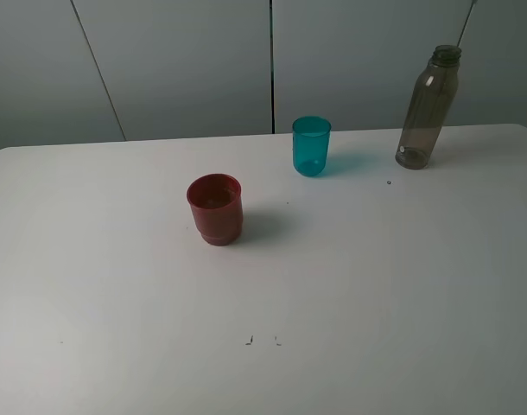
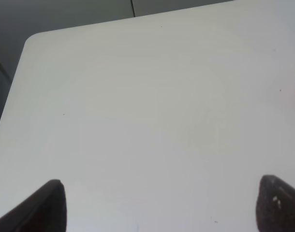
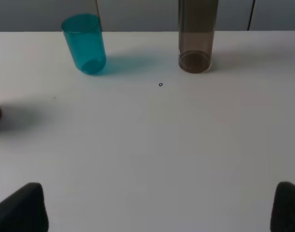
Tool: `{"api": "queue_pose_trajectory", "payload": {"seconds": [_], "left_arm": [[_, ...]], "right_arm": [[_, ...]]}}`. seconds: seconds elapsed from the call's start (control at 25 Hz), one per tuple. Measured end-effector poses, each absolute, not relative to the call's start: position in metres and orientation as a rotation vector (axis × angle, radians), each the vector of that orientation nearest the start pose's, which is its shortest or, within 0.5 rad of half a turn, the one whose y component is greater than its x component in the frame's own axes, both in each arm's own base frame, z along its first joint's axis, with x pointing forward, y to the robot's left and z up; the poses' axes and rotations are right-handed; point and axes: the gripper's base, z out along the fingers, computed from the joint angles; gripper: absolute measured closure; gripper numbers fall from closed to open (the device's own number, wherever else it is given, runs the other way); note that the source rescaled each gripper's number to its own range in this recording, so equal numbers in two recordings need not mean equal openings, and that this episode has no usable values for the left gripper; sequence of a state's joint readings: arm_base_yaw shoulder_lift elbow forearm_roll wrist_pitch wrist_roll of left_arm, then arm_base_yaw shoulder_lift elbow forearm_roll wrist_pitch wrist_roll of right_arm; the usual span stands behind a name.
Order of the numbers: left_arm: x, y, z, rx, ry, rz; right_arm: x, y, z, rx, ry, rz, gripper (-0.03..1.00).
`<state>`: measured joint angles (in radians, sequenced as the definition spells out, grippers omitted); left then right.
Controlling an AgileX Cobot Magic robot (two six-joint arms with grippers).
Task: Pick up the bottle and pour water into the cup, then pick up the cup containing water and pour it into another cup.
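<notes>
The smoky grey-brown bottle stands upright at the far right of the white counter, with the teal tumbler near it to the left and the red cup nearer the middle, all three apart. The right gripper hangs with jaws wide open and empty, facing bottle and tumbler. The left gripper, jaws likewise spread and empty, hovers over bare counter by the left corner.

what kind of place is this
Probably a lab or test bench: a bare white table before plain grey wall panels, set only with a bottle, a teal cup and a red cup.
</notes>
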<state>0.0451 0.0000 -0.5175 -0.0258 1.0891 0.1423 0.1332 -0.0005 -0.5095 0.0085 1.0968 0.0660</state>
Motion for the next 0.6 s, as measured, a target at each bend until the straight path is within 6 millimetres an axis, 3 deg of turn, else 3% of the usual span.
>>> {"api": "queue_pose_trajectory", "payload": {"seconds": [0.6], "left_arm": [[-0.0080, -0.0024, 0.2798, 0.100, 2.053, 0.084]], "right_arm": [[-0.0076, 0.0004, 0.2770, 0.045, 2.071, 0.078, -0.03]]}}
